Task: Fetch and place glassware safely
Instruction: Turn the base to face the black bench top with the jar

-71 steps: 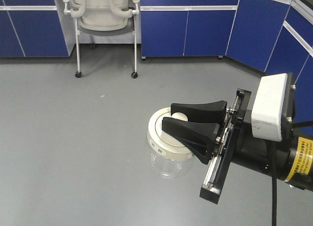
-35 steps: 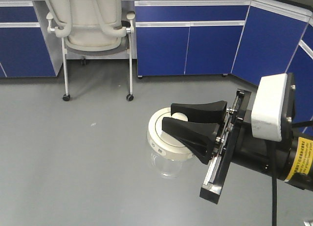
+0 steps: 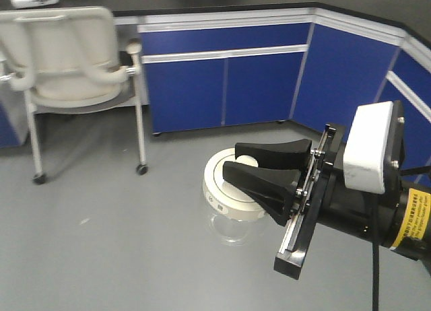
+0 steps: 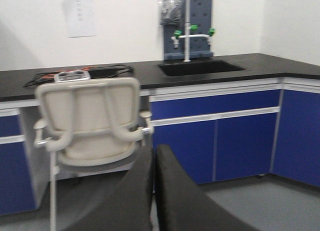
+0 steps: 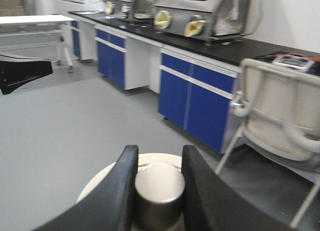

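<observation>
The glassware is a small clear glass jar [image 3: 232, 229] with a wide cream-white lid [image 3: 219, 193]. It hangs in the air above the grey floor. My right gripper [image 3: 232, 159] is shut on the lid's central knob. In the right wrist view, both black fingers [image 5: 122, 191] press the sides of the knob [image 5: 159, 183], with the lid rim below. My left gripper [image 4: 154, 151] is shut and empty, its two fingers touching; it does not show in the front view. A black finger at the left edge of the right wrist view [image 5: 22, 73] looks like it.
A cream office chair [image 3: 67, 55] stands at the left by blue cabinets [image 3: 222, 89] under a black counter. A sink with green-handled taps [image 4: 192, 38] is in the counter. Glove boxes [image 5: 200, 13] and a white table [image 5: 30, 21] are farther off.
The whole background has shifted: the chair moved left and nearer, and the cabinets are closer with the counter top now showing. The right gripper and jar keep the same pose in the frame.
</observation>
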Controlling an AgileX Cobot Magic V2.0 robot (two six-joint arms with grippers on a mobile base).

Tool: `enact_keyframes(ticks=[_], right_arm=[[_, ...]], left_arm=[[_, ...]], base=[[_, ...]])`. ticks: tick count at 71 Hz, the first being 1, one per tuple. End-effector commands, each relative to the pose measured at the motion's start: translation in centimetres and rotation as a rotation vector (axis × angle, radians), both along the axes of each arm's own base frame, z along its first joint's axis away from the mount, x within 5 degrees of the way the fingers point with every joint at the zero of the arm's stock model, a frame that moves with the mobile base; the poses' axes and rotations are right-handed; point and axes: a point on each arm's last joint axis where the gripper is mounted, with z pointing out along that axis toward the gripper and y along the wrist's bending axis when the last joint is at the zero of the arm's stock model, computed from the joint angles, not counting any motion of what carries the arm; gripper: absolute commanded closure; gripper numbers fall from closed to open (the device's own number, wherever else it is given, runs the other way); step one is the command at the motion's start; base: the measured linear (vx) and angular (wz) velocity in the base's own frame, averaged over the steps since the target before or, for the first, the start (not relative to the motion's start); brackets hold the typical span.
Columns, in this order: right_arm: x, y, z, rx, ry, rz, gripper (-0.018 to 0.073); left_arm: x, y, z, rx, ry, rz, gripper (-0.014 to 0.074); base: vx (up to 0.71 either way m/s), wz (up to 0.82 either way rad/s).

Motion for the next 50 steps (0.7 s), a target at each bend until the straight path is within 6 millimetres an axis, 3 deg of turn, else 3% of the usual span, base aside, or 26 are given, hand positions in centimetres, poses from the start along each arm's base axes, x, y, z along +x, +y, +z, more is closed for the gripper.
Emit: enact_keyframes(ticks=[1, 50], right_arm=[[-0.30, 0.07, 1.96, 0.090, -0.044, 0.026, 0.0560], [-0.33, 0.08, 1.98, 0.093, -0.045, 0.030, 0.0560]], left_arm=[[-0.02, -0.09, 1.42, -0.018, -0.083, -0.011, 0.0603], [-0.02, -0.09, 1.42, -0.018, -0.083, -0.011, 0.0603]], base=[[0.31, -0.54], [0.21, -0.76]])
